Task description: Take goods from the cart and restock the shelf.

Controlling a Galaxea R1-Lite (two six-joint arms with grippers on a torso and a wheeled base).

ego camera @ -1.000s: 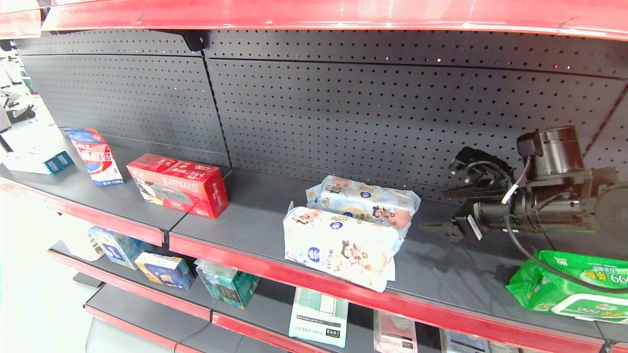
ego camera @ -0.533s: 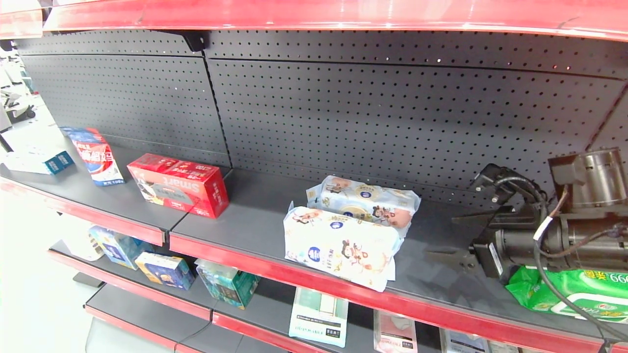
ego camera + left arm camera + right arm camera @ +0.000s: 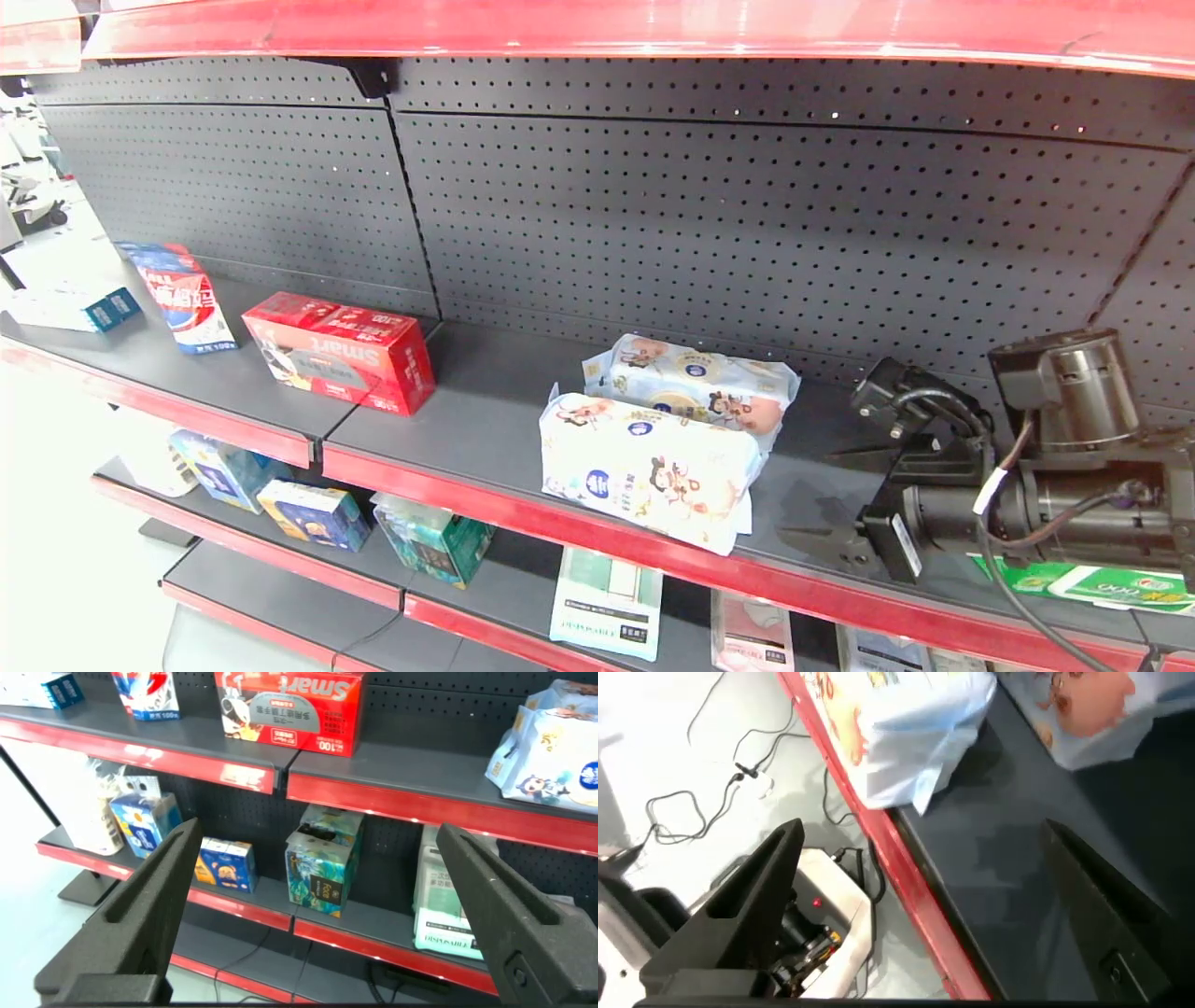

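Note:
My right gripper hangs open and empty over the top shelf, near its red front edge, just right of two white-and-blue soft packs. The front pack leans at the edge; the back pack lies behind it. In the right wrist view the gripper spans the shelf edge, with the front pack and back pack beyond its fingers. A green wipes pack lies mostly hidden under the right arm. My left gripper is open and empty, facing the lower shelves.
A red box, a blue-and-red pouch and a white-and-blue box stand further left on the top shelf. Lower shelves hold several boxes, among them a teal one. Cables lie on the floor. Pegboard backs the shelf.
My right arm has drawn back from the pegboard toward the shelf's front edge and sunk lower, now covering most of the green pack. Its gripper stays open. The goods have not moved.

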